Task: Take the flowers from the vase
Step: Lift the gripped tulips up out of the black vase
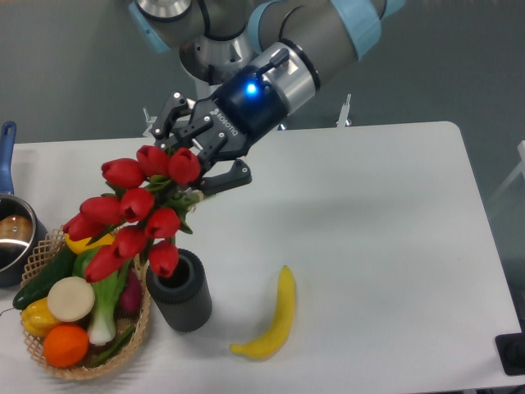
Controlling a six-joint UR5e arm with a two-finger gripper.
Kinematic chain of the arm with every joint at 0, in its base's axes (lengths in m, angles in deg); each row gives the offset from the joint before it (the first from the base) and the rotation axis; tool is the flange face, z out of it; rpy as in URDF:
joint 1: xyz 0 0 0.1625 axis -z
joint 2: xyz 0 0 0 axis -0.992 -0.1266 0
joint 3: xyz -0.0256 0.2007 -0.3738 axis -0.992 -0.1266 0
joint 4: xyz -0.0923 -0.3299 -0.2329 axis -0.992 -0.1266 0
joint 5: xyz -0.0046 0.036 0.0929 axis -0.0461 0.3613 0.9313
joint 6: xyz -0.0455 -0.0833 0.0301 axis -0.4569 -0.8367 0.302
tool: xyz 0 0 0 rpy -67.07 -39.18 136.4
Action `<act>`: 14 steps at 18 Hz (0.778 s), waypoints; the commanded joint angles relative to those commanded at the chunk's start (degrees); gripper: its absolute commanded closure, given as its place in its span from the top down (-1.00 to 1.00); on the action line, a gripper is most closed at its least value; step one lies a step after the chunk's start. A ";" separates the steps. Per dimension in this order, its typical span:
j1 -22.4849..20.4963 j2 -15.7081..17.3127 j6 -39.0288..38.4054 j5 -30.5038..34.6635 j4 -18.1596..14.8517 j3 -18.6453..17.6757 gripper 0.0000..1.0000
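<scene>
The flowers (135, 215), red tulip buds with green leaves, hang tilted down to the left from my gripper (195, 162), which is shut on the bunch at its upper right end. The lowest bud dangles just over the rim of the vase (180, 293), a short dark ribbed cup standing upright on the white table. No stem shows inside the vase's mouth. The stems themselves are hidden by buds and the gripper's fingers (234, 176). The gripper sits above and slightly right of the vase.
A wicker basket (49, 361) at the front left holds an orange, a yellow pepper, a cucumber and a leafy vegetable. A steel pot (12, 238) with a blue handle stands at the left edge. A banana (272, 318) lies right of the vase.
</scene>
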 joint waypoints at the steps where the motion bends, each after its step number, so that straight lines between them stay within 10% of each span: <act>1: -0.35 0.00 0.00 0.00 0.00 0.00 -0.20; 14: -8.96 -0.88 0.70 -0.61 -0.09 0.00 -0.21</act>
